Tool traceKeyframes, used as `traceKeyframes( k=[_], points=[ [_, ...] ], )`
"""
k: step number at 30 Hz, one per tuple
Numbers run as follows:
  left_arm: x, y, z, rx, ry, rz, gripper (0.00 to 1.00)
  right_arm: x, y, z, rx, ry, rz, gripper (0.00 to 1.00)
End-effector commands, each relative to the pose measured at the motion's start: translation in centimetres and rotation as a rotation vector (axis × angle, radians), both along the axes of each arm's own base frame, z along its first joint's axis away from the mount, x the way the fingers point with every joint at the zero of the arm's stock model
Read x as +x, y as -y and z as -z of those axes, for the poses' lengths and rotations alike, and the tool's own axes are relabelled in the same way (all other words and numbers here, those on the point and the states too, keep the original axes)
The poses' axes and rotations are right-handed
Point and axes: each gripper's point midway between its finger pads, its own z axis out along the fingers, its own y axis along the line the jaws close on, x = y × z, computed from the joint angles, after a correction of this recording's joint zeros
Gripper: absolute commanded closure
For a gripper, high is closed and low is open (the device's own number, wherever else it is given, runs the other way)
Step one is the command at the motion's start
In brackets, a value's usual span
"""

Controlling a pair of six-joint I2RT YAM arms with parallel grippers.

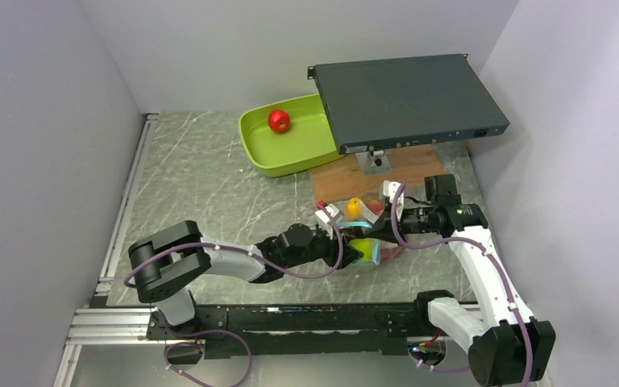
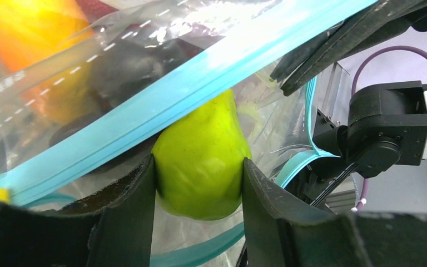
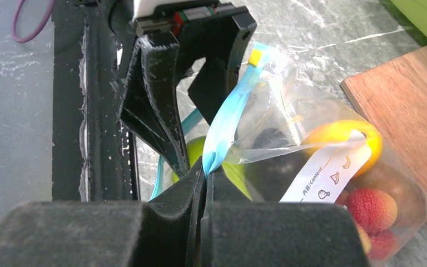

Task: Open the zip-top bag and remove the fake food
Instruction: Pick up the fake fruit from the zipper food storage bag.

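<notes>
Near the front edge, between both arms, the zip-top bag [image 1: 363, 230] looks thin, limp and slippery, so hold its stiffer blue zip strip [image 3: 228, 122], where your right gripper [image 3: 204, 172] is pinched closed. Your left gripper [image 2: 199, 167] clamps the hard, glossy green pear [image 2: 200, 156] at the mouth. A mango [image 3: 333, 136] lies inside, and a red apple [image 1: 279, 121] sits in the far tray [image 1: 258, 153].

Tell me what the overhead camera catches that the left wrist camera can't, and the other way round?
Only the overhead view shows the lime-green tray holding a red apple, the dark flat box and the wooden board. Only the left wrist view shows, close up, the left gripper clamping the green pear on both sides. Both show the zip-top bag, the orange-yellow mango and the right gripper.
</notes>
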Motion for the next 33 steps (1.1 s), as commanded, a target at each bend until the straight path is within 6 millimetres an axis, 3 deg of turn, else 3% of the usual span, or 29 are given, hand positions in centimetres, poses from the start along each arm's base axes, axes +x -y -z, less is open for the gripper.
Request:
traceKeyframes(
  k=[1,6,19,28,33],
  points=[
    [1.5,-1.8,-1.4,-0.007,0.028,-0.099,1.00,0.8,0.1,0.2,-0.011,0.025,0.015,1.00],
    [1.6,-3.2,-2.8,-0.033,0.058,-0.115,1.00,1.1,0.2,0.4,-0.023,0.022,0.028,1.00],
    [0.8,-4.6,-5.2,-0.069,0.148,-0.039,1.00,1.0,0.2,0.2,-0.020,0.028,0.026,1.00],
    [-0.8,-7.1,-7.0,-0.061,0.309,0.052,1.00,1.0,0.2,0.2,-0.020,0.030,0.021,1.00],
    [-0.3,-8.8,-7.2,-0.048,0.326,0.034,1.00,0.9,0.2,0.2,-0.021,0.029,0.019,1.00]
  ],
)
